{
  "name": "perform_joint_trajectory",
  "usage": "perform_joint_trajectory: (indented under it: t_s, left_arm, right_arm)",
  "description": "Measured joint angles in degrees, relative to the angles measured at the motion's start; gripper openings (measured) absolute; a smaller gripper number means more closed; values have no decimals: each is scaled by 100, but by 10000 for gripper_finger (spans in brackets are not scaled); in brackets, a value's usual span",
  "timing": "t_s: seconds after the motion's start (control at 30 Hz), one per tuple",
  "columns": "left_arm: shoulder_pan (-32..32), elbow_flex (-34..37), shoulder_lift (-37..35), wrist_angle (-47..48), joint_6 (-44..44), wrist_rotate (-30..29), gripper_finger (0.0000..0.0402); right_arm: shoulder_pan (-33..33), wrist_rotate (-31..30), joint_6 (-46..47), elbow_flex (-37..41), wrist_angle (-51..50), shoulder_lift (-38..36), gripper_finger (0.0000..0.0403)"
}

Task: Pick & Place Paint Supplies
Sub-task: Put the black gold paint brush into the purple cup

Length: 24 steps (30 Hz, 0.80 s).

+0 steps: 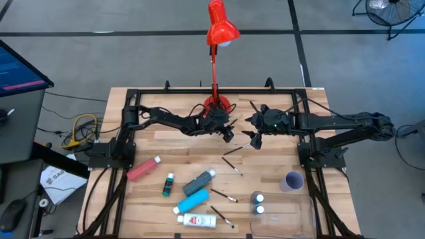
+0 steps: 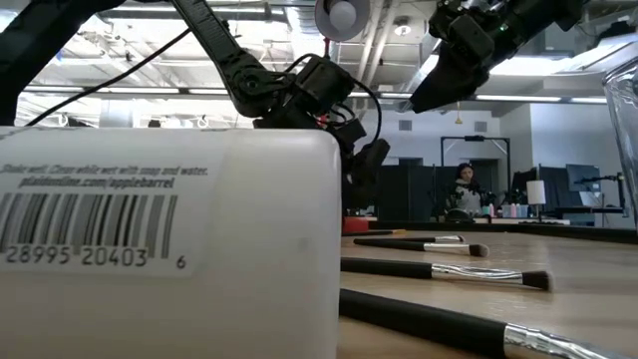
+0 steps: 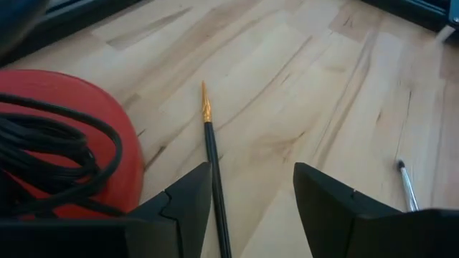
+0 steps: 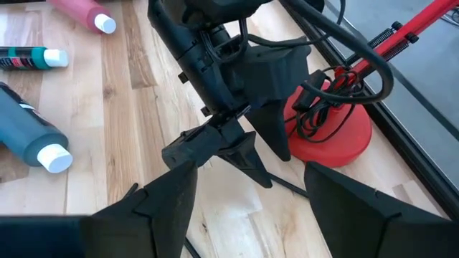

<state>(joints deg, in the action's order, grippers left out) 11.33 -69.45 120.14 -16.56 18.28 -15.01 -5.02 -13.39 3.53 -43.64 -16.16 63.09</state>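
Nothing btwn left pincer point(image 3: 251, 208) fingers.

Both arms reach inward from the frame's sides toward the upper centre of the high view. The left pincer point(image 1: 228, 135) sits just left of centre, angled downward, fingers parted with nothing between them. The right pincer point(image 1: 255, 140) sits just right of centre, facing it, fingers apart and empty.

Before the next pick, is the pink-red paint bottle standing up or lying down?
Lying down. The pink-red paint bottle rests on its side on the table, white cap pointing toward the centre.
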Motion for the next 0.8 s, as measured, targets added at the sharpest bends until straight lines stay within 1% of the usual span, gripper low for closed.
perform_joint_trajectory:
  t_s: [0.3, 0.73, 0.8]
  left_arm:
    - [44, 0, 0, 244, 124, 42, 172]
    - [44, 0, -4, 245, 137, 46, 172]
    - [36, 0, -4, 245, 184, 131, 172]
  right_arm:
    - [0, 0, 16, 0, 0, 0, 250]
    - [0, 0, 46, 2, -2, 0, 250]
    - [0, 0, 48, 2, -2, 0, 250]
